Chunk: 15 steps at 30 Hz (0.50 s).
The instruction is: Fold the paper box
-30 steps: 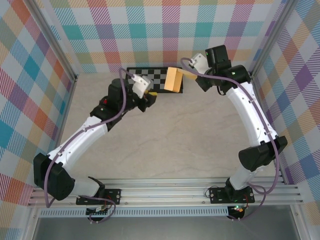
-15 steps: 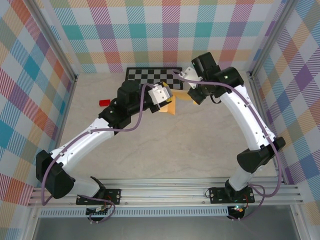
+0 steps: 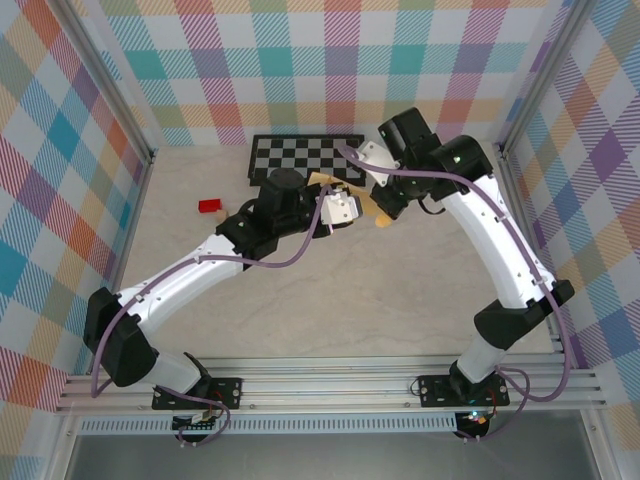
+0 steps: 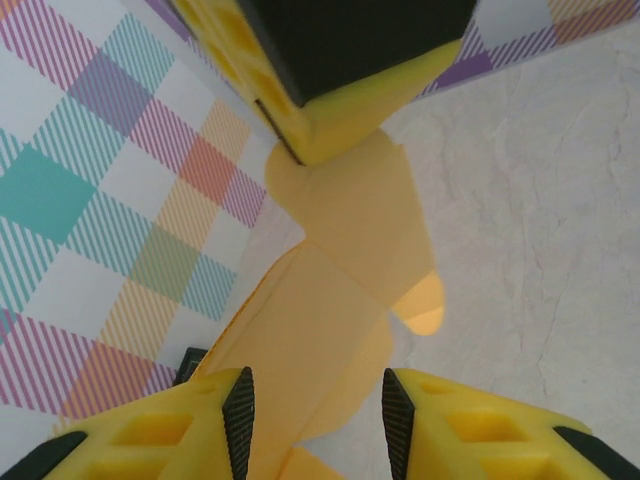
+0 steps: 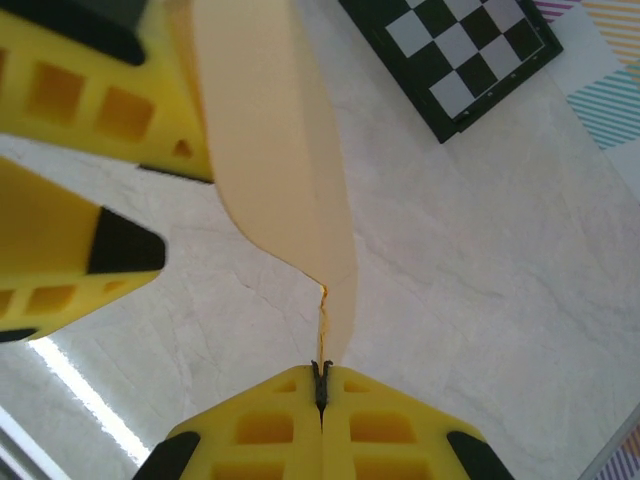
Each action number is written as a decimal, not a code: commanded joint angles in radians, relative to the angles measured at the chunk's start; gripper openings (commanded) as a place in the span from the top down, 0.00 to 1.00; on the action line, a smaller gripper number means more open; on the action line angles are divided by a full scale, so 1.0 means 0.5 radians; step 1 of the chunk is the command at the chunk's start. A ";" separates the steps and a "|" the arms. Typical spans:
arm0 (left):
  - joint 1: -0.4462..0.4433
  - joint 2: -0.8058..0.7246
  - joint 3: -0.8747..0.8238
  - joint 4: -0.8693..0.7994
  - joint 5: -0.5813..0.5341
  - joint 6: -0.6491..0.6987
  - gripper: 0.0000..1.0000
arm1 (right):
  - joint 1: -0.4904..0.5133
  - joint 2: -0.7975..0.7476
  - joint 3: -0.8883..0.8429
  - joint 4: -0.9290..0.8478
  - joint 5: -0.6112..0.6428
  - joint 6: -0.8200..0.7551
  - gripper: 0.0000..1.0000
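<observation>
The paper box (image 3: 366, 211) is a tan, partly folded cardboard sheet held well above the table between both grippers. My right gripper (image 3: 379, 213) is shut on a thin edge of the paper box (image 5: 270, 150), which stretches away from the right gripper (image 5: 321, 373). My left gripper (image 3: 344, 208) faces it from the left. In the left wrist view the left gripper (image 4: 318, 402) is open, with the paper box (image 4: 335, 290) and its rounded tab lying between and beyond the fingers. The right gripper's yellow finger (image 4: 340, 90) sits at the top of that view.
A black-and-white checkerboard (image 3: 300, 155) lies flat at the back, just behind the grippers, and the checkerboard (image 5: 450, 50) also shows beyond the paper. A small red block (image 3: 210, 206) rests to the left. Plaid walls enclose the table on three sides.
The box has moved from over the checkerboard toward the front, still well above the table. My left arm has swung right and closed in on it. The right gripper has moved toward the front and slightly left, still gripping.
</observation>
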 commanded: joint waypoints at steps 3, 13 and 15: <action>-0.043 -0.041 0.044 0.041 -0.137 0.101 0.60 | 0.033 -0.057 0.061 -0.085 -0.078 0.034 1.00; -0.052 -0.224 -0.056 0.037 -0.141 0.159 0.59 | 0.058 -0.042 0.084 -0.093 -0.081 0.037 1.00; -0.057 -0.235 -0.067 0.031 -0.138 0.162 0.59 | 0.064 -0.036 0.091 -0.093 -0.078 0.037 1.00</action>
